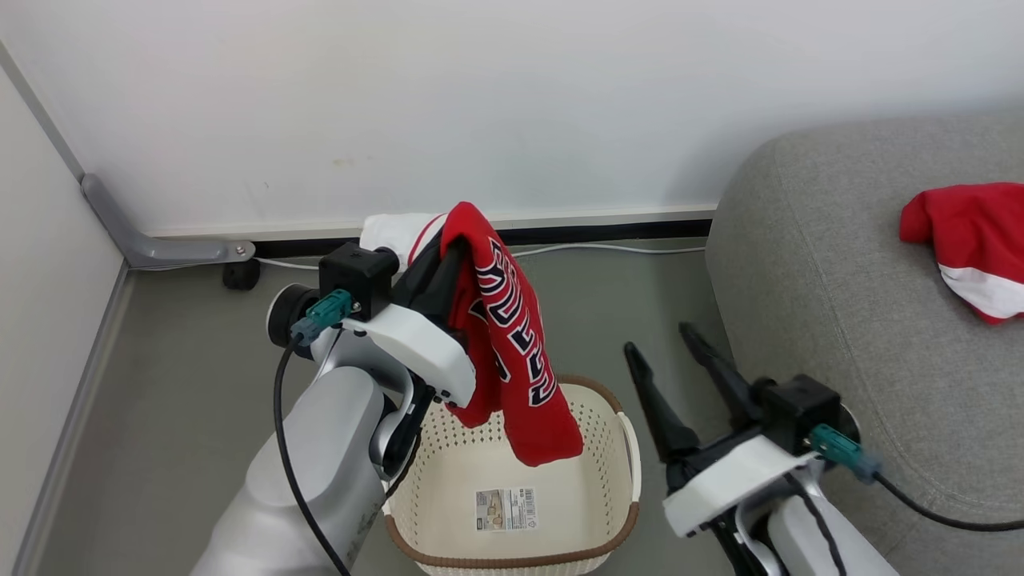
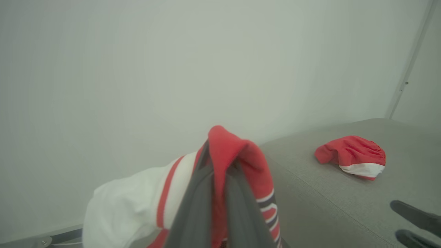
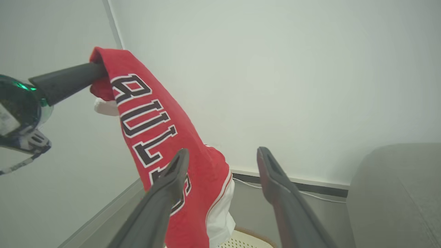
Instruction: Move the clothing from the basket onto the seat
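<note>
A red jersey [image 1: 512, 344] with navy-and-white lettering hangs above the cream basket [image 1: 592, 416], its lower end dangling inside the rim. My left gripper [image 1: 458, 244] is shut on the jersey's [image 2: 237, 151] top fold, and its dark finger [image 3: 69, 81] pinching the cloth [image 3: 148, 120] is seen from the right wrist. A plain red garment [image 1: 972, 240] with a white hem band lies on the grey seat [image 1: 840, 320], also visible as a red garment [image 2: 355, 156] from the left wrist. My right gripper [image 1: 658, 338] stands open and empty beside the basket, between it and the seat.
The basket floor shows a paper label [image 1: 506, 510]. A white wall [image 1: 480, 104] with a dark skirting runs behind, with a white cable [image 1: 608, 248] along the floor. A grey metal bracket [image 1: 152, 244] sits in the left corner. The grey floor [image 1: 184, 360] lies left of the basket.
</note>
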Tool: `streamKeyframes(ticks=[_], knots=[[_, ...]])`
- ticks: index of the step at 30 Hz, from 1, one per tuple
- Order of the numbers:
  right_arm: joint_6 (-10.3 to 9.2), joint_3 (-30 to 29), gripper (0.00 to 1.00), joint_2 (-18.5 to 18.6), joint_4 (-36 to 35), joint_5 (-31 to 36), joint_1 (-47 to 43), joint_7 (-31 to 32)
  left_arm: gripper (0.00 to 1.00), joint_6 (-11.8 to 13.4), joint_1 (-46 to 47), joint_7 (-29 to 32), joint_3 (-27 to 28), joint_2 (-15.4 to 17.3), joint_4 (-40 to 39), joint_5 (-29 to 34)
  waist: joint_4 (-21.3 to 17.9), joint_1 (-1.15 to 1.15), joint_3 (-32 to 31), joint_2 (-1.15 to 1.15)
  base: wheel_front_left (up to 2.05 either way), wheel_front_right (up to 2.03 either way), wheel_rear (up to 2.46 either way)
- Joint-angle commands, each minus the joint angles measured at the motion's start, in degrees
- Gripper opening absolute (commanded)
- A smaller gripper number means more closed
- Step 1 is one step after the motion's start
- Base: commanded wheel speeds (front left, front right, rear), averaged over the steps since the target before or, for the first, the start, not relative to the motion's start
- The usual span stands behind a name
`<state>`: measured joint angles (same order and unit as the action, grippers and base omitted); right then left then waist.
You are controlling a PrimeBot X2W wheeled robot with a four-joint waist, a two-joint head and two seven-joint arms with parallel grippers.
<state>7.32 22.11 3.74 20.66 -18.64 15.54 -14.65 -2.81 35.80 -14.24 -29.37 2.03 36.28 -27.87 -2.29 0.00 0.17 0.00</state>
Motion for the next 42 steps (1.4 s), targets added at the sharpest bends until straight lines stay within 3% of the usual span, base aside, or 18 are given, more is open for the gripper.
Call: streamKeyframes(ticks=[1, 9, 16, 20, 28, 34, 42], knots=[[0.17, 3.2, 1.00, -0.4, -2.1, -0.8, 2.9, -0.3, 0.00, 0.5, 3.3, -0.8, 1.0, 0.9, -1.5, -0.5, -0.1, 0.00, 0.1, 0.00, 0.00, 0.00, 0.00], [0.17, 15.3, 1.00, -0.6, 1.4, -1.3, 11.1, -0.3, 0.00, 1.1, 4.2, -0.8, -1.5, 0.9, -2.4, -1.9, 0.3, 0.00, 0.7, 0.00, 0.00, 0.00, 0.00], [0.17, 17.6, 1.00, -0.8, 12.6, 0.4, 16.3, -0.3, 0.00, 1.7, 5.3, -0.8, -4.9, 0.9, -3.6, -4.3, 2.7, 0.00, 1.5, 0.00, 0.00, 0.00, 0.00], [0.17, 19.7, 1.00, -0.8, 16.0, -1.9, 17.8, -0.3, 0.00, 2.1, 5.7, -0.8, -6.9, 0.9, -4.4, -5.9, 4.1, 0.00, 1.8, 0.00, 0.00, 0.00, 0.00], [0.17, 24.0, 1.00, -0.9, 14.3, -7.8, 19.2, -0.3, 0.00, 3.4, 6.0, -0.8, -10.5, 0.9, -5.8, -8.2, 6.1, 0.00, 2.5, 0.00, 0.00, 0.00, 0.00], [0.17, 24.6, 1.00, -0.9, 13.8, -8.4, 19.4, -0.3, 0.00, 3.8, 6.0, -0.8, -11.9, 0.9, -6.2, -8.9, 6.8, 0.00, 2.8, 0.00, 0.00, 0.00, 0.00], [0.17, 21.2, 1.00, -0.9, 18.6, -7.8, 19.8, -0.3, 0.00, 4.0, 5.9, -0.8, -13.7, 0.9, -7.6, -9.9, 7.9, 0.00, 2.5, 0.00, 0.00, 0.00, 0.00]])
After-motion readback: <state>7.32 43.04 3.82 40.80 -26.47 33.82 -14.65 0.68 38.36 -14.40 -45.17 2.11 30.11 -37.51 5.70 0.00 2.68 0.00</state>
